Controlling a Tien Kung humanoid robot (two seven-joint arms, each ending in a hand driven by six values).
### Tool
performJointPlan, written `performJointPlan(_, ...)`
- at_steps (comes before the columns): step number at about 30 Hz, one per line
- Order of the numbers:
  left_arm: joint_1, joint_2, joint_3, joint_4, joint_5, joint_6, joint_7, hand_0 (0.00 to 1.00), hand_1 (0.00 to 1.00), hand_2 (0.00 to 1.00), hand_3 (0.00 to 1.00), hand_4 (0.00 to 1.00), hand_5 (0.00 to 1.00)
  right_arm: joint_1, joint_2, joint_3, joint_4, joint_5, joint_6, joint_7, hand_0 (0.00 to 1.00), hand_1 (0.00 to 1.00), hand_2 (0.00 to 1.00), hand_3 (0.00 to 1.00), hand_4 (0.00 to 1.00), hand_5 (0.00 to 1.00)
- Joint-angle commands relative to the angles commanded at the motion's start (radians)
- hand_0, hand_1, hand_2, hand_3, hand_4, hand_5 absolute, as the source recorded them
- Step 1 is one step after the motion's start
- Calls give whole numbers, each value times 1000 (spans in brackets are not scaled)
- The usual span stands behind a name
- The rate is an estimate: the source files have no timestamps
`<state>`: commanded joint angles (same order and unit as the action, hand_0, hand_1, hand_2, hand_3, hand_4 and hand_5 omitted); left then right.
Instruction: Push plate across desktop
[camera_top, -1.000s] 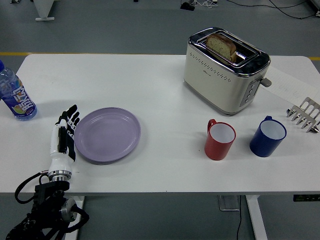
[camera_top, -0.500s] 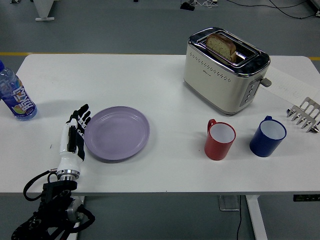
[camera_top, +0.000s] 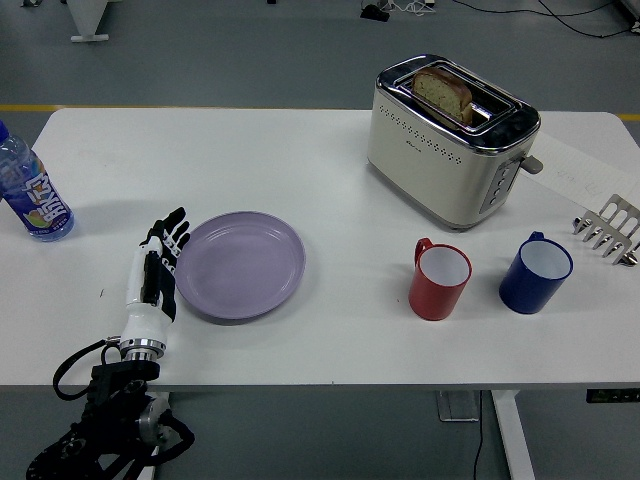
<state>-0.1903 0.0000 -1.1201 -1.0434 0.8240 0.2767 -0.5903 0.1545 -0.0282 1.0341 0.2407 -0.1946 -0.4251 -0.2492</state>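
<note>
A lilac plate (camera_top: 241, 264) lies flat on the white table (camera_top: 300, 170), left of the middle. My left hand (camera_top: 160, 262) stands edge-on against the plate's left rim, fingers slightly spread, pointing away from me, holding nothing. The black left arm comes up from the lower left corner. My right arm is out of sight.
A blue-capped bottle (camera_top: 30, 192) stands at the far left. A cream toaster (camera_top: 449, 140) with bread in it stands at the back right. A red mug (camera_top: 439, 280) and a blue mug (camera_top: 536, 272) stand right of the plate. A metal rack (camera_top: 609, 231) is at the right edge.
My left hand has moved to the right and the plate has slid right with it, toward the red mug.
</note>
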Motion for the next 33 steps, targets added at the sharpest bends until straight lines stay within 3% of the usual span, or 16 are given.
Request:
performJointPlan(16,-4,0,-36,15,8,22,-4,868,883,897,773,473,998,0,-2,0,0,0,-2,-1,551,451,592,583,306,478)
performJointPlan(33,-7,0,38,47,-26,13,0,870,883,898,772,472,998,-4,-3,4,3,-5,-8,-7,551,451,592,584,307,479)
